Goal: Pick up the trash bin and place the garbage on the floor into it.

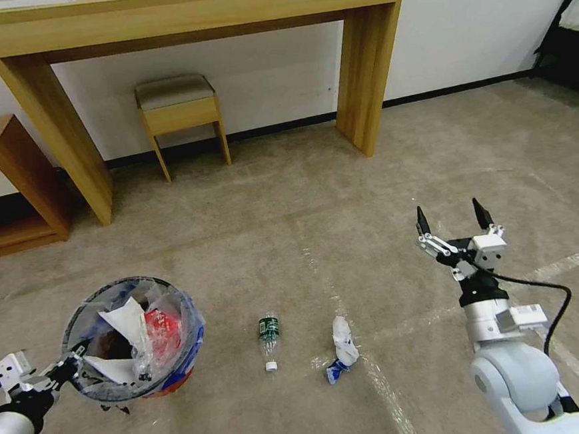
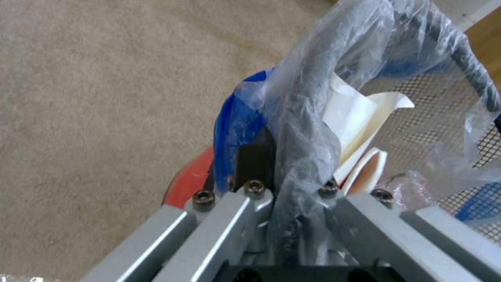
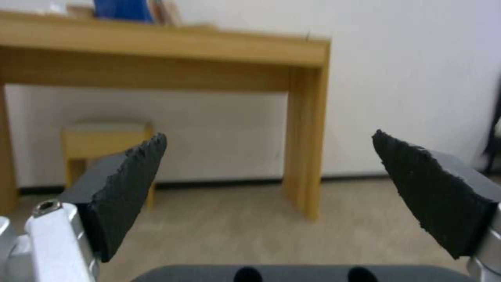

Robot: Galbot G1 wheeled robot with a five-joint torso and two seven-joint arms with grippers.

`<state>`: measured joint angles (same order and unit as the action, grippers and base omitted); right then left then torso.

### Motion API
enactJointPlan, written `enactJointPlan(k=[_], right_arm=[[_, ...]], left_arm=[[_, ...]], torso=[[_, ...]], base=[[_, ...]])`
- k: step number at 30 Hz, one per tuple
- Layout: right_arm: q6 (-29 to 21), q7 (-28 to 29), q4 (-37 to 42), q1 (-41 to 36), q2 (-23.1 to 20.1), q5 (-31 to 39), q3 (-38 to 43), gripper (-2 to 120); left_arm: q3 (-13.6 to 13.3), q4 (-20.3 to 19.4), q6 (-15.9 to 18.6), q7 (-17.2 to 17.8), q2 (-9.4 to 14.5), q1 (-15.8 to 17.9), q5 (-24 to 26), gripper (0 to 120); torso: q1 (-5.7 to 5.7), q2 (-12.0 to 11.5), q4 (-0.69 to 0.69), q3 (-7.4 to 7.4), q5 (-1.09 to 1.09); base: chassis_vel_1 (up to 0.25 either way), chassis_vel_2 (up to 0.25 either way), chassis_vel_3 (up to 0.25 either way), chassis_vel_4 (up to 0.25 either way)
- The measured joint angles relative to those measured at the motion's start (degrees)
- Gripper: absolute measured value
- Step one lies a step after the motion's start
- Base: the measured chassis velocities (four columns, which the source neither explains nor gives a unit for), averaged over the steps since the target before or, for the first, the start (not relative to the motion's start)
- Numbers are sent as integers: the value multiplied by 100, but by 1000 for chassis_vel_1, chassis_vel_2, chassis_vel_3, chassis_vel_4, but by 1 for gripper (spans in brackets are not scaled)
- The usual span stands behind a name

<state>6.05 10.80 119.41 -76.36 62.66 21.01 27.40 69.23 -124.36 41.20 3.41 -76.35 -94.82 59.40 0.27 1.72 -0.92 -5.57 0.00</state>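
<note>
My left gripper (image 1: 71,368) is shut on the dark rim of the trash bin (image 1: 135,336), which hangs tilted just above the floor (image 1: 314,195) at the lower left. In the left wrist view the gripper (image 2: 289,180) pinches the bag-covered rim of the trash bin (image 2: 308,113). The bin holds white pieces of paper or card, a red wrapper and clear plastic. On the carpet to its right lie two pieces of garbage: a small green-labelled bottle (image 1: 269,340) and a crumpled white-and-blue paper wad (image 1: 342,348). My right gripper (image 1: 453,216) is open, raised to the right of them, empty in its wrist view (image 3: 269,188).
A wooden desk (image 1: 187,14) stands against the back wall with a small padded stool (image 1: 179,109) under it. A low wooden shelf (image 1: 13,185) sits at the far left. Worn tape lines (image 1: 573,260) cross the carpet at the right. Dark furniture occupies the far right corner.
</note>
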Motion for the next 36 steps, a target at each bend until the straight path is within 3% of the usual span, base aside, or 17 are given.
enactJointPlan(k=[1, 2, 4, 5, 7, 8, 9, 10, 12, 13, 16, 21, 26, 33, 36], right_arm=[[-351, 184, 37, 133, -141, 241, -176, 100], [-351, 184, 37, 133, -141, 241, -176, 100], [-1650, 952, 197, 574, -511, 1092, -781, 100], [-1650, 952, 197, 574, -511, 1092, -781, 100], [-2905, 1634, 222, 1052, -782, 2034, -1232, 100], [-2905, 1634, 222, 1052, -782, 2034, -1232, 100], [-3404, 1912, 229, 1170, -886, 2555, -1324, 100], [-3404, 1912, 229, 1170, -886, 2555, -1324, 100], [-4480, 2652, 173, 1470, -1085, 3911, -1524, 100], [-4751, 2908, 83, 1585, -1126, 4408, -1649, 100], [-4931, 3324, -251, 1825, -1155, 5031, -2086, 100], [-4941, 3519, -841, 2062, -1075, 5138, -2839, 100], [-4908, 3335, -1542, 2221, -851, 4717, -3437, 100], [-4865, 2830, -2726, 2440, -275, 4106, -3673, 100], [-4853, 2728, -2880, 2457, -128, 4041, -3719, 100]], left_arm=[[-4, 5, 0, -1, -4, 5, -5, 1], [-4, 5, 0, -1, -4, 5, -5, 1], [-21, 43, -1, -1, -17, 44, -13, 1], [-21, 43, -1, -1, -17, 44, -13, 1], [-55, 119, -1, 5, -5, 105, -27, 1], [-55, 119, -1, 5, -5, 105, -27, 1], [-108, 181, 1, 18, 41, 178, -29, 1], [-108, 181, 1, 18, 41, 178, -29, 1], [-182, 289, 9, 21, 105, 280, -29, 1], [-184, 317, 10, 15, 105, 285, -29, 1], [-170, 373, 11, 4, 108, 294, -33, 1], [-141, 397, 9, -5, 126, 305, -33, 1], [-129, 397, 2, -14, 98, 279, -29, 1], [-108, 398, -8, -32, 53, 242, -40, 1], [-99, 398, -8, -32, 63, 239, -40, 1]], torso=[[0, 0, 0, 0, 0], [0, 0, 0, 0, 0], [0, 0, 0, 0, 0], [0, 0, 0, 0, 0], [0, 0, 3, 0, 0], [0, 0, 3, 0, 0], [0, 0, 3, 0, 0], [0, 0, 3, 0, 0], [0, 0, -2, 0, -1], [0, 1, -2, 0, -1], [0, 1, 0, 0, -1], [1, 1, 0, -1, 0], [0, 1, 0, -1, 0], [0, 1, 0, -1, 0], [0, 1, 0, -1, -1]], base=[[0, 0, 0, 0], [0, 0, 0, 0], [0, 0, 0, 0], [0, 0, 0, 0], [0, 0, 0, 0], [0, 0, 0, 0], [0, 0, 0, 0], [0, 0, 0, 0], [0, 0, 0, 0], [0, 0, 0, 0], [0, 0, 0, 0], [0, 0, 0, 0], [0, 0, 0, 0], [0, 0, 0, 0], [0, 0, 0, 0]])
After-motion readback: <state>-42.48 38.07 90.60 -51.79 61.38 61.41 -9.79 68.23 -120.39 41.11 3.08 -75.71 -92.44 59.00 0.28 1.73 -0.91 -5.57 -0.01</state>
